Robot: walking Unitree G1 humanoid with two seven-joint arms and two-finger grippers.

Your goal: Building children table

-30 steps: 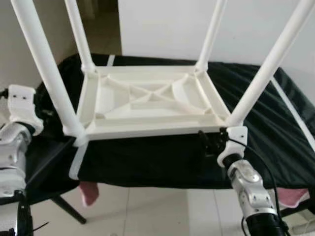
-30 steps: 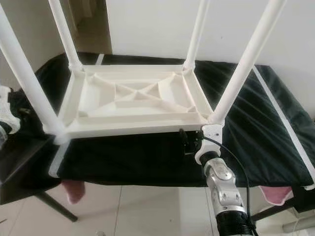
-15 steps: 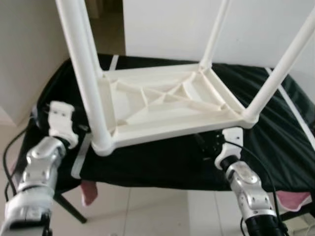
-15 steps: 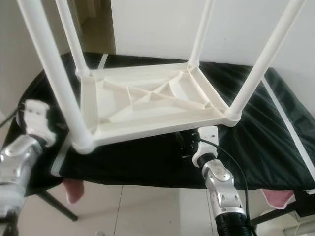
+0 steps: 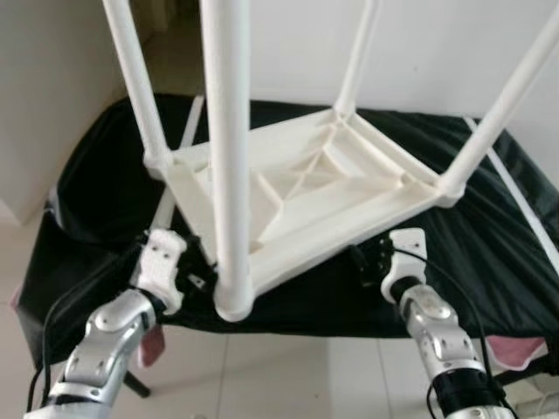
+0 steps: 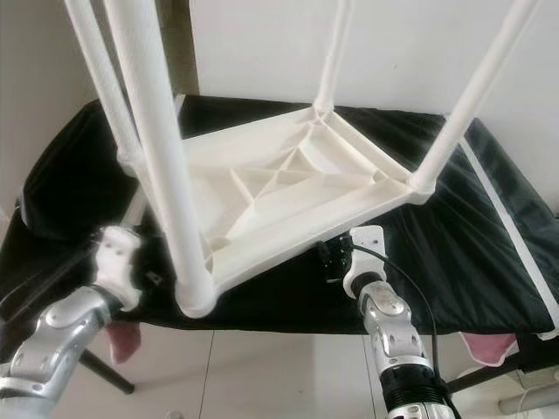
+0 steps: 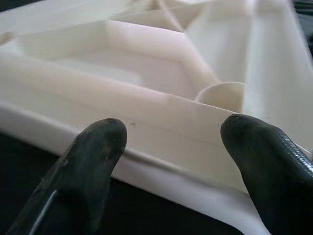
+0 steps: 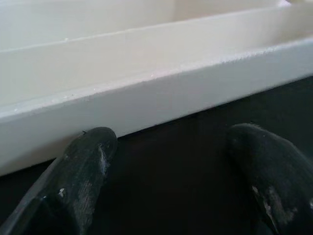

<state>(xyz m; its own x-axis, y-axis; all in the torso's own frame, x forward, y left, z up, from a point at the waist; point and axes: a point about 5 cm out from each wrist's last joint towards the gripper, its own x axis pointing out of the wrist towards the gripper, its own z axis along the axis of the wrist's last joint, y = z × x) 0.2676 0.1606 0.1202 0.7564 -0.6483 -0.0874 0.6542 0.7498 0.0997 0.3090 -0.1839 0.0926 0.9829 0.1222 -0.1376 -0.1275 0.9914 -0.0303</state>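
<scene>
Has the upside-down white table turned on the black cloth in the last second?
Yes. The white table has turned on the black cloth: its near edge, square to the cloth's front edge before, now runs diagonally, with the near-left corner leg swung toward centre.

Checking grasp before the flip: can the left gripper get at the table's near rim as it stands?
Probably yes. The left gripper is open, its fingers right at the white table's rim with nothing between them.

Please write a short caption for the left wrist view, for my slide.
Open left gripper facing the rim of the upside-down white table, above the black cloth.
</scene>
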